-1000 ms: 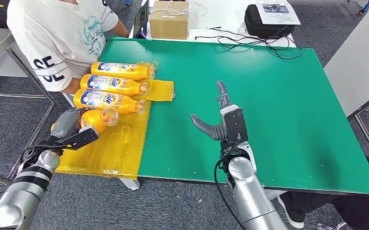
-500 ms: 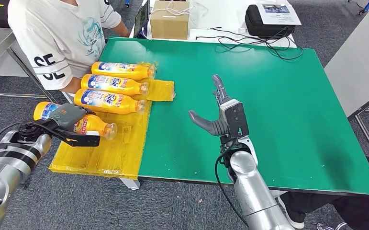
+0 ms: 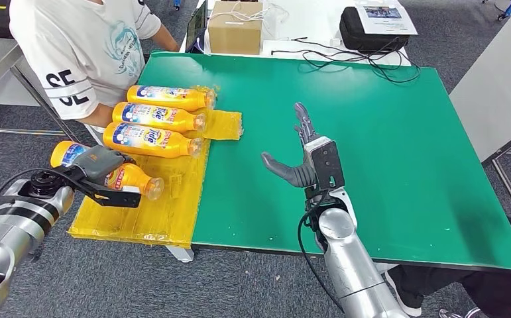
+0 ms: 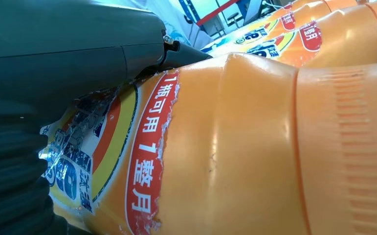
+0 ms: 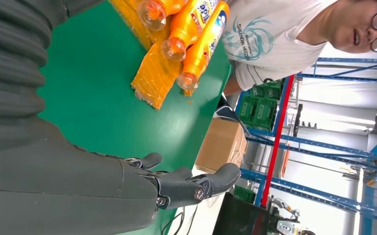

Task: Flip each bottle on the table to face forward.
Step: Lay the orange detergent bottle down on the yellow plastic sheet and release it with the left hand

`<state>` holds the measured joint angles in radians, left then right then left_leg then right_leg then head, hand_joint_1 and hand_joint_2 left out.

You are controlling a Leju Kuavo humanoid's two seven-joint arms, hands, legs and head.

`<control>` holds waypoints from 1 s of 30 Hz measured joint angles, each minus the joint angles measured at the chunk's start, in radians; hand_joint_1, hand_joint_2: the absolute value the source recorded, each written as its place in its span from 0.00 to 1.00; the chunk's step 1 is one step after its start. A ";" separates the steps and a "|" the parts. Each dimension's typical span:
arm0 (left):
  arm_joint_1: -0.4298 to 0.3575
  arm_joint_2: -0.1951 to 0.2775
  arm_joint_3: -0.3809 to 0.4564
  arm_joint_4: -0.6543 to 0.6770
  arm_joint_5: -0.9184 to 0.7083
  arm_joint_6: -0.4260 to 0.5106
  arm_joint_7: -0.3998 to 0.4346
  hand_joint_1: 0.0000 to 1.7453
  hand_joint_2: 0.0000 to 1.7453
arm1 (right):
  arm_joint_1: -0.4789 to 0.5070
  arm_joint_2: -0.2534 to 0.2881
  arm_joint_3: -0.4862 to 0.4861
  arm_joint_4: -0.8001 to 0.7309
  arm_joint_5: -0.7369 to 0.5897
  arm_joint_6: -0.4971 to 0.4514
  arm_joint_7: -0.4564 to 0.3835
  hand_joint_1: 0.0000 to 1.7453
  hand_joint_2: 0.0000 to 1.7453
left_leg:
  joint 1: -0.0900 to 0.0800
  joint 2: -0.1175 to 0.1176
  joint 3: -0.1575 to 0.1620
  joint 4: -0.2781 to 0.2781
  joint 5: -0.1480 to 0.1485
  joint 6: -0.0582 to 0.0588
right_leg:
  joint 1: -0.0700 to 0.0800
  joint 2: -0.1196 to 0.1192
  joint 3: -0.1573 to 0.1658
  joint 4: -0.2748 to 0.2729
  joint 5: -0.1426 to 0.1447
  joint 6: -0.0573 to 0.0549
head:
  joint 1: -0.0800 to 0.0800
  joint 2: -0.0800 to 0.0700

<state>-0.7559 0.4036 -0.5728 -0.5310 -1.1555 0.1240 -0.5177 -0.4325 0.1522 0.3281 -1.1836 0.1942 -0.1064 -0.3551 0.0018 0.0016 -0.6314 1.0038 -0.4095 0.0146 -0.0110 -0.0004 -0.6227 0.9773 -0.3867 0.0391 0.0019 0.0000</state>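
Several orange detergent bottles lie on a yellow sheet (image 3: 166, 205) at the green table's left edge. My left hand (image 3: 103, 173) grips the nearest bottle (image 3: 130, 178), which lies with its cap toward the table's middle; up close its label and orange body (image 4: 235, 147) show beside my hand (image 4: 54, 63). Three more bottles (image 3: 152, 139) lie side by side behind it, and their capped ends (image 5: 174, 46) appear in the right wrist view. My right hand (image 3: 302, 162) hovers open over the table's middle, holding nothing, its fingers (image 5: 196, 183) spread.
A person in a white shirt (image 3: 83, 50) stands at the table's far left corner, close behind the bottles. A cardboard box (image 3: 234, 26), cables (image 3: 345, 56) and a black bag (image 3: 372, 26) sit beyond the far edge. The green table (image 3: 385, 152) spreads to the right.
My left hand has turned the held bottle from end-on to lying flat, cap toward the table's middle, and lowered it toward the yellow sheet. My right hand has barely moved.
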 joint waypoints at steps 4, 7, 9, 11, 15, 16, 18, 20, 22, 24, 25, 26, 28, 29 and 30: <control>-0.001 0.000 -0.008 0.003 -0.001 0.000 0.000 1.00 1.00 | 0.000 0.000 0.000 0.000 0.000 0.000 0.000 0.00 1.00 | 0.000 0.000 0.000 0.000 0.000 0.000 | 0.000 0.000 0.000 0.000 0.000 0.000 | 0.000 0.000; -0.006 0.000 -0.018 0.005 -0.016 0.003 0.000 1.00 1.00 | -0.001 0.000 0.000 0.001 0.000 0.002 0.000 0.00 1.00 | 0.000 0.000 0.000 0.000 0.000 0.000 | 0.000 0.000 0.000 0.000 0.000 0.000 | 0.000 0.000; -0.015 0.000 -0.041 0.010 -0.043 0.011 0.005 1.00 1.00 | -0.002 0.002 0.001 0.003 0.000 0.006 0.000 0.00 1.00 | 0.000 0.000 0.000 0.000 0.000 0.000 | 0.000 0.000 0.000 0.000 0.000 0.000 | 0.000 0.000; -0.027 -0.002 -0.077 0.018 -0.073 0.021 0.016 1.00 1.00 | -0.006 0.005 0.003 0.006 0.000 0.011 0.000 0.00 1.00 | 0.000 0.000 0.000 0.000 0.000 0.000 | 0.000 0.000 0.000 0.000 0.000 0.000 | 0.000 0.000; -0.045 -0.017 -0.153 0.036 -0.107 0.037 0.027 0.75 1.00 | -0.017 0.012 0.008 0.015 -0.001 0.020 0.001 0.00 1.00 | 0.000 0.000 0.000 0.000 0.000 0.000 | 0.000 0.000 0.000 0.000 0.000 0.000 | 0.000 0.000; -0.047 -0.023 -0.167 0.041 -0.105 0.041 0.026 0.50 1.00 | -0.020 0.013 0.009 0.018 -0.001 0.022 0.001 0.00 1.00 | 0.000 0.000 0.000 0.000 0.000 0.000 | 0.000 0.000 0.000 0.000 0.000 0.000 | 0.000 0.000; -0.048 -0.042 -0.187 0.052 -0.072 0.040 0.008 0.00 1.00 | -0.026 0.017 0.014 0.024 -0.002 0.024 0.002 0.00 1.00 | 0.000 0.000 0.000 0.000 0.000 0.000 | 0.000 0.000 0.000 0.000 0.000 0.000 | 0.000 0.000; -0.039 -0.071 -0.189 0.063 0.005 0.033 -0.020 0.00 1.00 | -0.034 0.022 0.020 0.031 -0.002 0.025 0.007 0.00 1.00 | -0.001 0.000 0.000 0.000 0.000 0.000 | 0.000 0.000 0.000 0.000 0.000 0.000 | 0.000 0.000; -0.019 -0.108 -0.180 0.076 0.083 0.031 -0.031 0.00 1.00 | -0.047 0.029 0.027 0.043 -0.005 0.024 0.013 0.00 1.00 | -0.001 -0.001 0.000 0.000 0.000 0.000 | -0.001 -0.001 0.000 0.000 0.000 0.000 | 0.000 0.000; -0.001 -0.141 -0.166 0.086 0.136 0.031 -0.035 0.00 1.00 | -0.060 0.035 0.032 0.055 -0.010 0.021 0.016 0.00 1.00 | -0.001 -0.002 0.000 0.000 0.000 0.000 | -0.001 -0.001 0.001 0.000 0.000 0.000 | 0.000 0.000; 0.005 -0.154 -0.158 0.090 0.154 0.031 -0.038 0.00 1.00 | -0.064 0.036 0.033 0.060 -0.012 0.019 0.016 0.00 1.00 | -0.001 -0.002 0.000 0.000 0.000 0.000 | -0.001 -0.001 0.001 0.000 0.000 0.000 | 0.000 0.000; 0.010 -0.163 -0.150 0.094 0.166 0.030 -0.041 0.00 1.00 | -0.067 0.037 0.034 0.064 -0.015 0.017 0.016 0.00 1.00 | -0.001 -0.003 0.000 0.000 0.000 0.000 | -0.001 -0.001 0.001 0.000 0.000 0.000 | 0.000 0.000; 0.017 -0.177 -0.136 0.101 0.177 0.028 -0.047 0.00 1.00 | -0.070 0.038 0.034 0.072 -0.017 0.014 0.016 0.00 1.00 | -0.001 -0.003 0.000 0.000 0.000 0.000 | -0.001 -0.001 0.001 0.000 0.000 0.000 | 0.000 0.000; 0.019 -0.181 -0.131 0.104 0.179 0.027 -0.049 0.00 1.00 | -0.070 0.038 0.034 0.075 -0.018 0.013 0.016 0.00 1.00 | -0.001 -0.003 0.000 0.000 0.000 0.000 | -0.001 -0.001 0.001 0.000 0.000 0.000 | 0.000 0.000; 0.020 -0.185 -0.127 0.107 0.178 0.026 -0.050 0.00 1.00 | -0.070 0.038 0.034 0.077 -0.018 0.013 0.016 0.00 1.00 | -0.001 -0.003 0.000 0.000 0.000 0.000 | 0.000 -0.001 0.001 0.000 0.000 0.000 | 0.000 0.000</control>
<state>-0.7358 0.2190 -0.6999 -0.4239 -0.9770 0.1500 -0.5673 -0.5025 0.1904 0.3622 -1.1063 0.1762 -0.0935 -0.3391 0.0013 -0.0015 -0.6317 1.0039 -0.4094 0.0148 -0.0114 -0.0019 -0.6216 0.9770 -0.3867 0.0393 0.0016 0.0000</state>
